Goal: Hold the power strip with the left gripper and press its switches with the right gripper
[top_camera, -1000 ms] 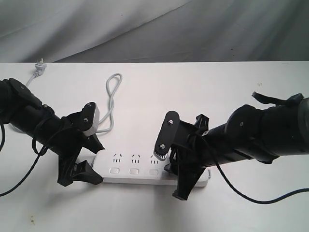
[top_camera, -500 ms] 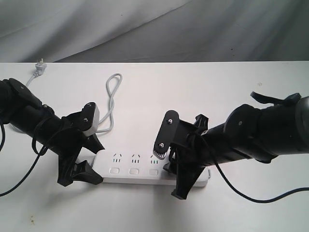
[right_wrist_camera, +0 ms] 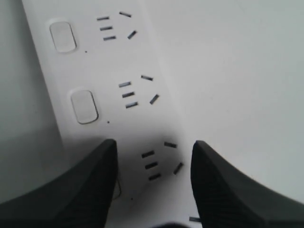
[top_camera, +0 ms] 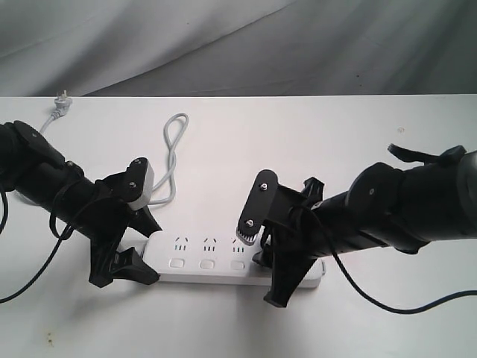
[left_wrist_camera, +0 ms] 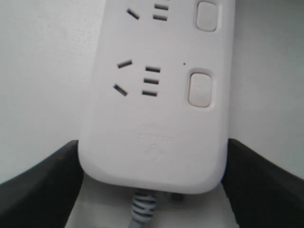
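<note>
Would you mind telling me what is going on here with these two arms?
The left hand grips the cord end of the power strip, a finger on each long side. The right hand hangs open over the strip's other half, one finger partly covering one of the switches; whether it presses is unclear.

Power strip (top_camera: 212, 254) on table (top_camera: 320, 142); left claw (top_camera: 151, 251) straddling cord end.
</note>
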`<state>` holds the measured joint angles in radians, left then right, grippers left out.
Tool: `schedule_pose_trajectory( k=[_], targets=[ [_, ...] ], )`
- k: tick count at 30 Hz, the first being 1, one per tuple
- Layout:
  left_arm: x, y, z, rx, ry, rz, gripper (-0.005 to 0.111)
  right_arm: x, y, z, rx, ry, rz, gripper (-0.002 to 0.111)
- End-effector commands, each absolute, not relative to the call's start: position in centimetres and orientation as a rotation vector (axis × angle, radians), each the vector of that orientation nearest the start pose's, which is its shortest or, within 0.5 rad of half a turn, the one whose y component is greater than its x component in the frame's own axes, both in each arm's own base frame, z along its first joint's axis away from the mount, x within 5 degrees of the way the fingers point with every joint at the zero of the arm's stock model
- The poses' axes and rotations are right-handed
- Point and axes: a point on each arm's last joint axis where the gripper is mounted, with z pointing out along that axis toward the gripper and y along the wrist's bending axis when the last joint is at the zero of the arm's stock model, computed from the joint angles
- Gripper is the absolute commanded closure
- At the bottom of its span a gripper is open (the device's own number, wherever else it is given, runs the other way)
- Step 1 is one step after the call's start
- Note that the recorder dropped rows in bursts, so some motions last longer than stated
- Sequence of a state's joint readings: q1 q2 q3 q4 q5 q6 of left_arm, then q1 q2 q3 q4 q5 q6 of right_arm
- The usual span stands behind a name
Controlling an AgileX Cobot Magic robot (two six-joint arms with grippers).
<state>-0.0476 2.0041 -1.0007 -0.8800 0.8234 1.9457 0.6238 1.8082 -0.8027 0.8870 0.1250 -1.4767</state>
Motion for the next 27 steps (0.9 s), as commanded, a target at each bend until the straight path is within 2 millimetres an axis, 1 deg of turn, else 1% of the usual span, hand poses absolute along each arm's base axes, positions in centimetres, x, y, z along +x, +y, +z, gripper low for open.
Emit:
schedule_pose_trajectory(
  k=[1,5,7,11,13,17,21,27],
  targets=[
    [32.5,-6.7,10.4,1.641,2.117,-0.659,0.057,26.7,20.1,14.0,-1.519,2.013,0.130,0.062],
    [32.5,-6.7,10.4,1.641,2.117,-0.659,0.057,26.8,20.1,16.5,-1.471,1.946,0.116,0.062],
    [32.5,-6.7,10.4,1.641,2.117,-0.659,0.057,26.8,19.7,17.4,-1.448,1.934,0.112,0.062],
    [32.5,-6.7,10.4,1.641,2.117,-0.659,0.057,26.3,18.6,18.3,-1.419,1.933,0.105,0.062],
    [32.5,-6.7,10.4,1.641,2.117,-0.659,0.057,25.9,17.9,18.2,-1.412,1.949,0.103,0.062],
    [32.5,-6.7,10.4,1.641,2.117,-0.659,0.057,25.1,16.8,16.9,-1.388,2.020,0.108,0.062],
    [32.5,-6.7,10.4,1.641,2.117,-0.659,0.057,24.7,16.5,16.2,-1.383,2.053,0.115,0.062],
    [32.5,-6.7,10.4,1.641,2.117,-0.659,0.057,25.0,16.5,14.9,-1.393,2.089,0.104,0.062]
  ],
)
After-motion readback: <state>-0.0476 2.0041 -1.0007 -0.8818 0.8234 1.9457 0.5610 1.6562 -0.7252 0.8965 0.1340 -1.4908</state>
